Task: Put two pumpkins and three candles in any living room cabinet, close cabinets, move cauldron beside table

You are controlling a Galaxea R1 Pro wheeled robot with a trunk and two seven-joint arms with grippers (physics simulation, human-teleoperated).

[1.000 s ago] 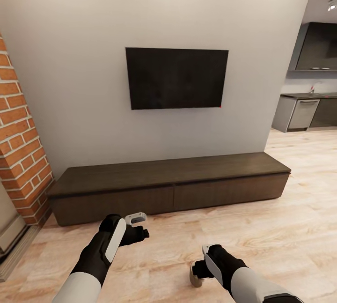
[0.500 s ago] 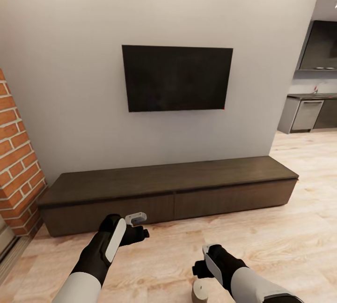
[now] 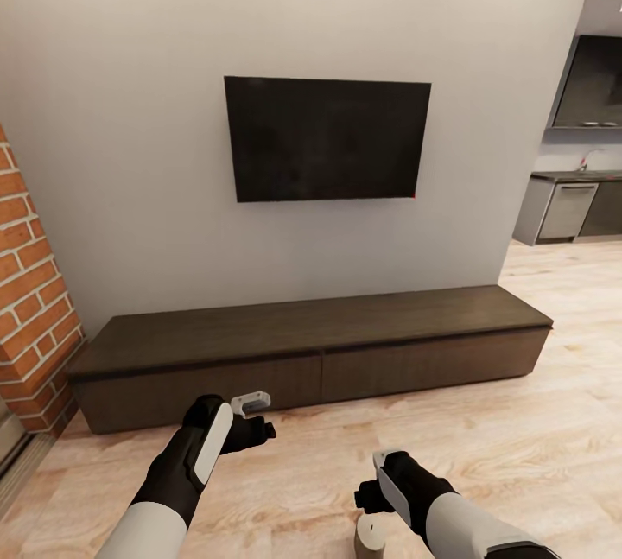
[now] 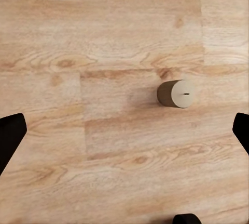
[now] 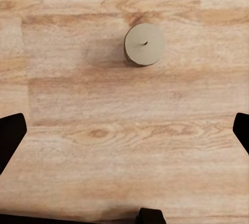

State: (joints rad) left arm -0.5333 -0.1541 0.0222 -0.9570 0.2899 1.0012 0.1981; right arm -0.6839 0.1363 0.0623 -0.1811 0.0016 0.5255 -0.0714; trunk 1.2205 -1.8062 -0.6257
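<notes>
**A:** Where do you stand in the job? Judging by the scene, you are at the fetching step for 1 candle (image 3: 370,536). It stands upright on the wooden floor (image 3: 518,421), just beneath and slightly inboard of your right gripper (image 3: 366,497), and well apart from your left gripper (image 3: 256,421).

**B:** And the fingers?

**A:** Both pairs are spread wide and carry nothing. In the right wrist view the candle (image 5: 144,44) sits ahead of the right gripper (image 5: 124,138), beyond the span of the dark fingertips (image 5: 10,133), pale top and wick facing the camera. In the left wrist view the same candle (image 4: 176,93) lies off toward 1 side of the left gripper (image 4: 124,141), seen at an angle.

**B:** So which arm should you use?

**A:** The right, I would say. You need to bring it forward until the candle sits between the fingers, lower it, then close on the sides.

**B:** And after that?

**A:** The cabinet (image 3: 311,352) is ahead of both grippers, against the wall under the television (image 3: 326,139). Its 2 drawer fronts look flush and shut, so 1 must be pulled out before the candle can go in. Your free left gripper is the nearer to the left front. I see no pumpkins or cauldron here.
</notes>
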